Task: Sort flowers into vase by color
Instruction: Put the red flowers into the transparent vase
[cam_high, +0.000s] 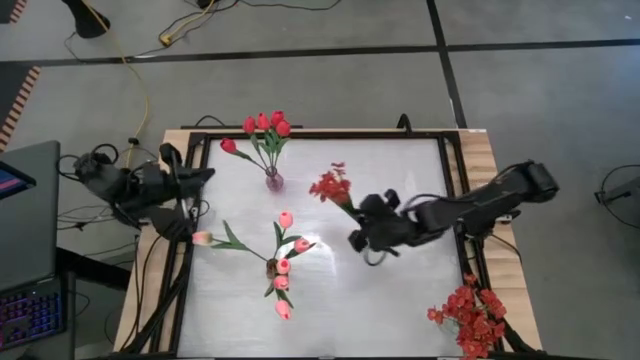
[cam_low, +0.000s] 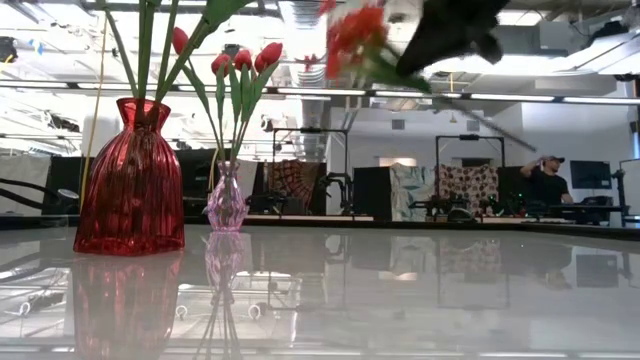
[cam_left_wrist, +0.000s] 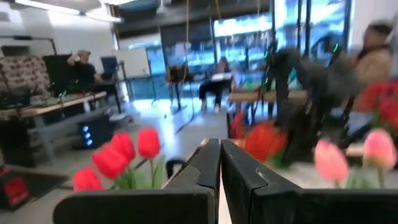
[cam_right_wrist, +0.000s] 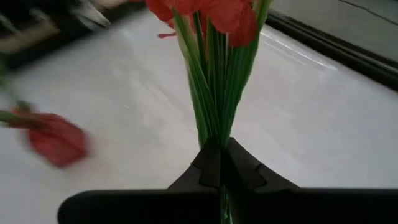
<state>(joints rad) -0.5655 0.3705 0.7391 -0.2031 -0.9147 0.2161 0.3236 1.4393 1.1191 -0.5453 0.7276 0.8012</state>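
**Red spray pinched low on its stems, lifted off the tabletop**

From above, my right hand (cam_high: 362, 232) sits over the middle of the white tabletop (cam_high: 400, 180), closed on the stems of a red spray (cam_high: 330, 186) whose blossoms point toward the small pink vase (cam_high: 273, 181) holding red tulips (cam_high: 266, 125). Pink tulips (cam_high: 284, 262) stand in a red vase near the centre, and another bunch of red blossoms (cam_high: 470, 315) waits at the near right corner. My left hand (cam_high: 196, 176) rests shut at the left edge, holding nothing.

At table level, the spray (cam_low: 358, 32) hangs high in the air, well clear of the surface, with a tall red vase (cam_low: 130, 180) and the little pink vase (cam_low: 227, 200) standing apart from it.

Past my left fingers (cam_left_wrist: 205, 174), pressed together, I see blurred red and pink heads and the room beyond.

Past my right fingers (cam_right_wrist: 211, 165), the thin green stems (cam_right_wrist: 214, 87) run straight up out of the pinch. I judge this bundle very light, springy and top-heavy; the slick, thin stems could slip or fan apart. Gripping low keeps the blossoms uncrushed, though the head will likely sway.
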